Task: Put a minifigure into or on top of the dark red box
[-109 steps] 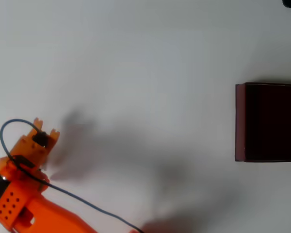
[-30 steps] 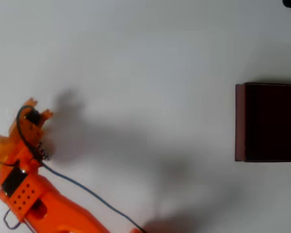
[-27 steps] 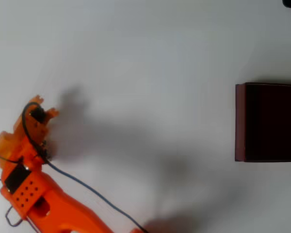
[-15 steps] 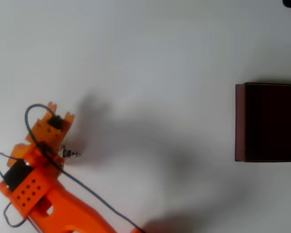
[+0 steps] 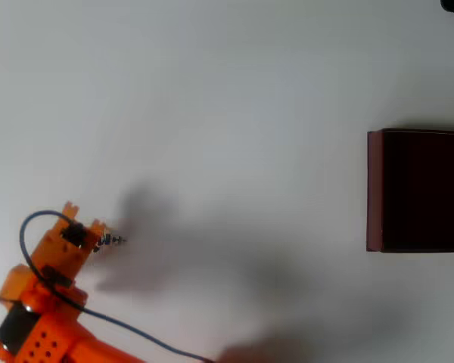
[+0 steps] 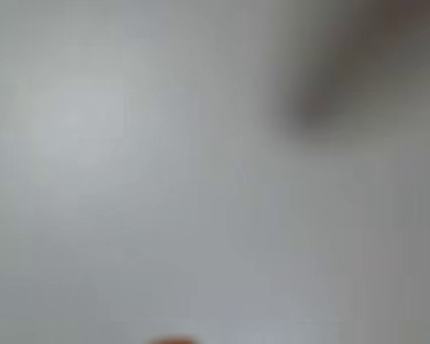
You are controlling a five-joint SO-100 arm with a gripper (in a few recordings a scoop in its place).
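In the overhead view the orange end effector sits at the lower left of the frame, and from above I cannot tell whether its fingers are apart or together. The minifigure shows just at its right edge, touching or nearly so; whether it is gripped is unclear. The dark red box stands well apart at the right edge, on the white worktop. The wrist view is a grey blur.
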